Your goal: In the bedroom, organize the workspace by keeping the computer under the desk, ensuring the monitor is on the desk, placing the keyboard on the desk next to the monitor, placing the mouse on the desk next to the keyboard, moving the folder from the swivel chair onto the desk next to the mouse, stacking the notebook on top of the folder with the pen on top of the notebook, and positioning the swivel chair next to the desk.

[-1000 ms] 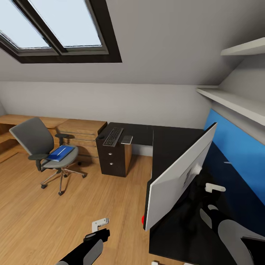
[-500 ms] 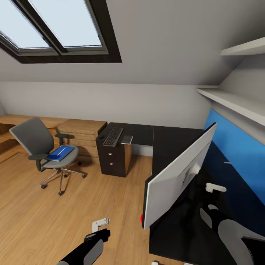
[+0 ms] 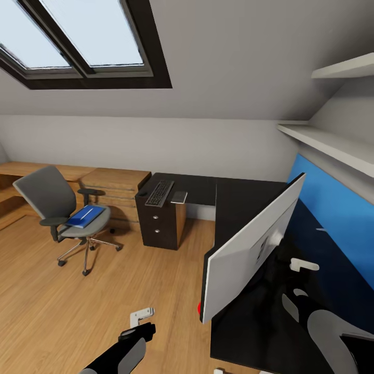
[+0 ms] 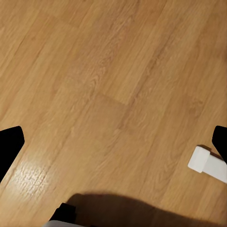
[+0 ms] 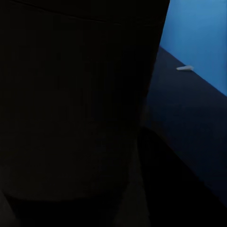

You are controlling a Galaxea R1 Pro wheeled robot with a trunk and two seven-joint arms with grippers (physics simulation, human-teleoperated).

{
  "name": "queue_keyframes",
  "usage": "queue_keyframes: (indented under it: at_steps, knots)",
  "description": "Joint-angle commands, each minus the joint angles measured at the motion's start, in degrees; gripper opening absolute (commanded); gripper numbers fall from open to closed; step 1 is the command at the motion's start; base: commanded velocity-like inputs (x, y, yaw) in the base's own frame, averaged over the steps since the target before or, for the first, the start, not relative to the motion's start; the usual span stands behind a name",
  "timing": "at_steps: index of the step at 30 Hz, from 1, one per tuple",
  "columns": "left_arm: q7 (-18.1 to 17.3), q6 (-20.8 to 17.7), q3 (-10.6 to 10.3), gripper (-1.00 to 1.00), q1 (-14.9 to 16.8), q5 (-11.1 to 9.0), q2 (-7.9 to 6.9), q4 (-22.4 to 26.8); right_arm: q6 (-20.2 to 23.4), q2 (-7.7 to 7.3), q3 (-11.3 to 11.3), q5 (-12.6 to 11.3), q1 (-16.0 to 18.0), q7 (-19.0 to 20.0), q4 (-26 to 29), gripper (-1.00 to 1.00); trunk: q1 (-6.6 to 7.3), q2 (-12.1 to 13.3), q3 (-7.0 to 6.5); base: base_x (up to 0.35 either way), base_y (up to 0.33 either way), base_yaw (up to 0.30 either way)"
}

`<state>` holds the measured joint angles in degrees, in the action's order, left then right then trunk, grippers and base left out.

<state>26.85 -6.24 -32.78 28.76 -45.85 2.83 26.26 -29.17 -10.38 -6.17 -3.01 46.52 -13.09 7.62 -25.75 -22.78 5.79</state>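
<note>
Right claw (image 3: pixel 304 265) behind tilted monitor (image 3: pixel 249 254) on dark counter (image 3: pixel 244 197), grip state unreadable, left claw (image 3: pixel 141 315) over wood floor (image 3: pixel 78 301), released, folder (image 3: pixel 85 215) on swivel chair (image 3: pixel 62 218) far beyond it, keyboard (image 3: pixel 160 192) beyond.

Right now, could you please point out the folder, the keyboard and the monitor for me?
folder (image 3: pixel 85 215): head view, middle of its blue cover.
keyboard (image 3: pixel 160 192): head view, middle of its keys.
monitor (image 3: pixel 249 249): head view, middle of its grey back.
</note>
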Motion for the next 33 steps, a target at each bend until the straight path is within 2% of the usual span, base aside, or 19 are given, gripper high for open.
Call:
queue_keyframes:
  at_steps: [1,9,12,14,16,19,20,21,22,23,24,25,33]
  knots:
    - [0.48,-0.20,-0.44,1.00,0.07,-0.24,-0.06,0.10,-0.22,0.01,0.64,-0.24,0.06,0.25,-0.07,-1.00,-0.04,-0.13,0.13,0.000,0.000,0.000]
    - [0.48,0.04,-0.44,1.00,0.07,-0.17,-0.10,0.10,-0.21,0.01,0.63,-0.24,0.06,0.18,0.06,-1.00,-0.04,-0.13,0.13,0.000,0.000,0.000]
    - [0.48,1.22,-0.38,1.00,0.07,-0.07,-0.25,0.56,-0.19,-0.02,0.63,-0.24,0.06,0.17,0.04,-1.00,-0.04,-0.13,0.13,0.000,0.000,0.000]
    - [0.58,2.74,-0.36,1.00,0.07,-0.04,-0.61,3.56,-0.19,0.00,0.63,-0.24,0.06,0.17,0.03,-1.00,-0.04,-0.13,0.13,0.000,0.000,0.000]
    - [0.64,2.98,-0.36,1.00,0.07,-0.03,-1.57,7.04,-0.19,0.01,0.63,-0.24,0.06,0.20,0.03,-1.00,-0.04,-0.13,0.13,0.000,0.000,0.000]
    - [1.00,1.65,-0.42,1.00,0.07,-0.31,-4.71,18.76,-0.19,0.01,0.63,-0.24,0.06,0.18,0.02,-1.00,-0.04,-0.13,0.13,0.000,0.000,0.000]
    - [1.52,-0.47,-0.43,1.00,0.07,-0.48,-5.99,23.85,-0.19,0.01,0.63,-0.24,0.06,0.18,0.04,-1.00,-0.04,-0.13,0.13,0.000,0.000,0.000]
    - [1.94,-1.96,-0.43,1.00,0.07,-0.58,-6.62,26.53,-0.19,-0.01,0.63,-0.24,0.06,0.17,0.05,-1.00,-0.04,-0.13,0.13,0.000,0.000,0.000]
    - [3.89,-6.86,-0.44,1.00,0.02,-1.20,-8.17,34.38,-0.20,0.00,0.63,-0.24,0.06,0.11,0.08,-1.00,-0.04,-0.13,0.13,0.000,0.000,0.000]
    - [5.67,-9.20,-0.44,1.00,-0.19,-1.93,-8.78,38.43,-0.23,0.01,0.63,-0.24,0.06,0.10,0.09,-1.00,-0.04,-0.13,0.13,0.000,0.000,0.000]
    - [9.02,-11.24,-0.44,1.00,-1.08,-3.37,-9.45,42.51,-0.21,0.01,0.63,-0.24,0.06,0.04,0.05,-1.00,-0.04,-0.13,0.13,0.000,0.000,0.000]
    - [11.38,-12.21,-0.41,1.00,-2.24,-4.21,-9.92,42.17,-0.19,0.01,0.63,-0.24,0.06,0.00,-0.11,-1.00,-0.04,-0.13,0.13,0.000,0.000,0.000]
    - [12.14,-12.47,-0.36,1.00,-2.65,-4.30,-10.07,41.25,-0.19,-0.08,0.63,-0.24,0.06,0.00,0.00,-1.00,-0.04,-0.13,0.13,0.000,-0.128,0.000]
